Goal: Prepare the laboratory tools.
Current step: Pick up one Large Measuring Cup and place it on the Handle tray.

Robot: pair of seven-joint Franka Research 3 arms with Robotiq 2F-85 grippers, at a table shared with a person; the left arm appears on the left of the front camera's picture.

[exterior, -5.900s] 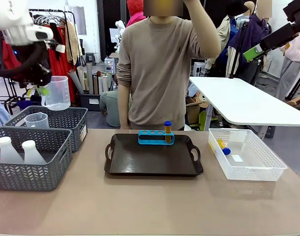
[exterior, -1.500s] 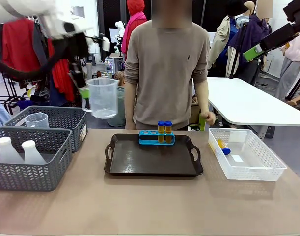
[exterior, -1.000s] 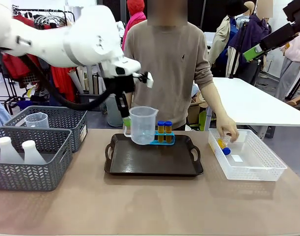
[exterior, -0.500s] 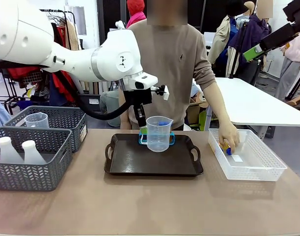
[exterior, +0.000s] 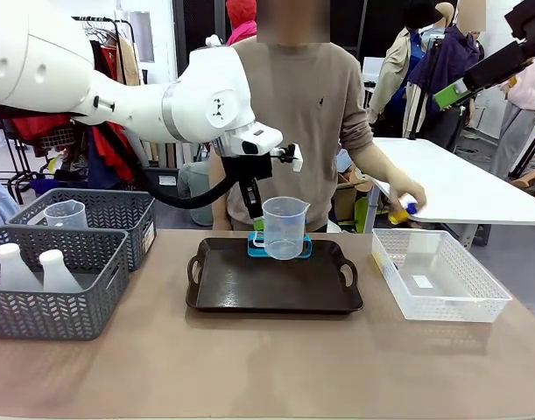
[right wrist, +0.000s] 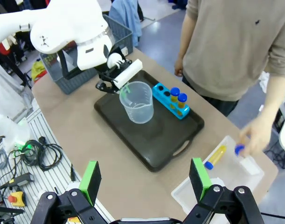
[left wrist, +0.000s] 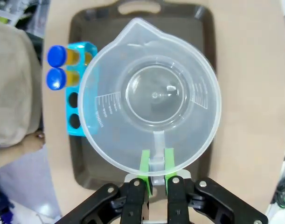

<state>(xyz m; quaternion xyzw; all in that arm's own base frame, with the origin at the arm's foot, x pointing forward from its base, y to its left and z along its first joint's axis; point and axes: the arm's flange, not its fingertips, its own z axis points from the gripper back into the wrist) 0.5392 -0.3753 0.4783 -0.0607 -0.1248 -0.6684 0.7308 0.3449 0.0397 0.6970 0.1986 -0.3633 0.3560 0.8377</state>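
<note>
My left gripper [exterior: 256, 220] is shut on the handle of the clear measuring beaker [exterior: 284, 227], which it holds upright low over the black tray [exterior: 241, 293], just in front of the blue rack [exterior: 256, 248]. In the left wrist view the green fingertips [left wrist: 145, 161] pinch the handle of the beaker [left wrist: 154, 95], and the rack [left wrist: 77, 100] holds two amber tubes [left wrist: 56, 56] with blue caps. The person's hand [exterior: 409, 199] holds another tube [exterior: 402, 211] above the white basket [exterior: 477, 293]. My right gripper [right wrist: 144, 179] hangs open high above the table.
Two grey mesh baskets [exterior: 118, 210] stand at the left: the near one holds two white flasks [exterior: 17, 267], the far one a second beaker [exterior: 66, 213]. The person stands at the far edge behind the tray. The near half of the table is bare.
The beaker has come down and moved across toward the rack. The person's hand has lifted out of the white basket with a tube.
</note>
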